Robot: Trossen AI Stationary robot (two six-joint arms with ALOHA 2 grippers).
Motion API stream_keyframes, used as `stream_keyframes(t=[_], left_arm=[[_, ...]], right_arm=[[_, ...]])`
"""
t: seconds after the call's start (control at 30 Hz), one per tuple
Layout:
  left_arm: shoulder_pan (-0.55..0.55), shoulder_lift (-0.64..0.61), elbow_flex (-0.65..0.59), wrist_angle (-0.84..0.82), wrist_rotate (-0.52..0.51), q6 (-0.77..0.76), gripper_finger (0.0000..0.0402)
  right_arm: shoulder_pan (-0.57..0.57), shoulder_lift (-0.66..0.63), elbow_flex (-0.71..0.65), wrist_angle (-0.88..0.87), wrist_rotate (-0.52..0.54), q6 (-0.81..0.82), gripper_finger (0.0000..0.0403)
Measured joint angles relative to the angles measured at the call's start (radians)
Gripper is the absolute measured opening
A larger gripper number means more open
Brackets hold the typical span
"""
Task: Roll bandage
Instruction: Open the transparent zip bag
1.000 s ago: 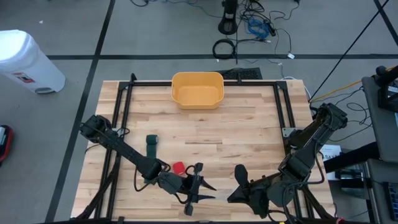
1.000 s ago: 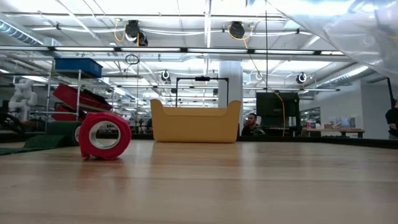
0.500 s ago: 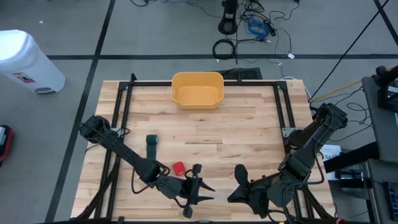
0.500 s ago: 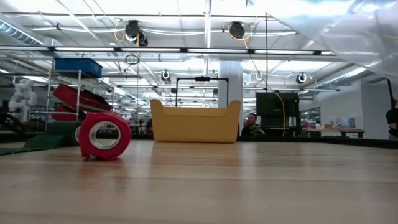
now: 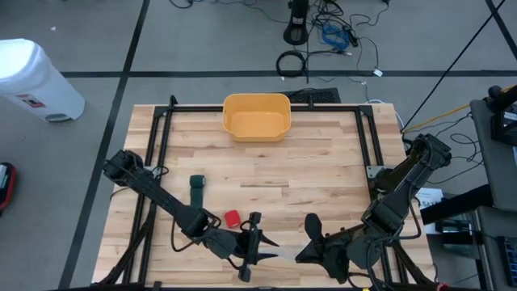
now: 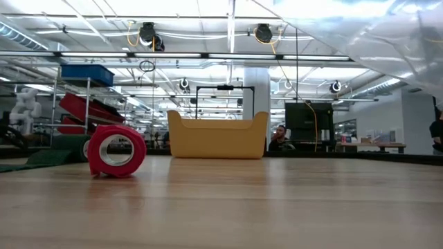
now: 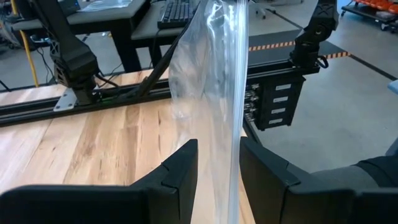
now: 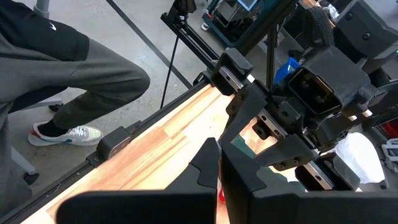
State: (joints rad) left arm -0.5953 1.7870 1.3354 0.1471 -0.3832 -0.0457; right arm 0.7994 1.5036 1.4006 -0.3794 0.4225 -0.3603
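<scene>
A red bandage roll (image 5: 233,217) (image 6: 116,150) rests on its curved side at the table's near middle. To its left lies a dark green bandage (image 5: 196,187), flat on the wood. My left gripper (image 5: 252,246) (image 7: 219,174) hovers just right of the red roll, near the front edge, with a clear plastic bag (image 7: 211,81) (image 6: 394,41) between its fingers. To the right of it, my right gripper (image 5: 309,234) (image 8: 219,177) is raised off the table and shut, with nothing visible between its fingers. My left gripper has the clear plastic bag between its two fingers (image 7: 180,171), at the bag's lower stretch (image 7: 217,158). The fingers come nearly level from the table's left. The bag stands upright beyond them, its sealed strip (image 7: 239,93) vertical, lifted clear of the table.
A yellow bin (image 5: 256,115) (image 6: 217,137) stands at the middle of the far edge. Black frame rails (image 5: 153,153) run along the table's sides. A seated person (image 8: 56,68) is beside the table. Bare wood lies between the bin and the grippers.
My left gripper has tipped slightly without shifting place. In the low view, the hanging part of the clear bag has shifted a little. The red roll and the green bandage have stayed where they were.
</scene>
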Motion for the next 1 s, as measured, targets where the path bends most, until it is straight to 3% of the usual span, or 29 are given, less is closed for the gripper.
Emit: stream_keyframes(t=[1.0], left_arm=[[-0.005, -0.004, 0.021, 0.001, -0.001, 0.007, 0.0122]], right_arm=[[0.0, 0.0, 0.0, 0.0, -0.001, 0.0, 0.0]])
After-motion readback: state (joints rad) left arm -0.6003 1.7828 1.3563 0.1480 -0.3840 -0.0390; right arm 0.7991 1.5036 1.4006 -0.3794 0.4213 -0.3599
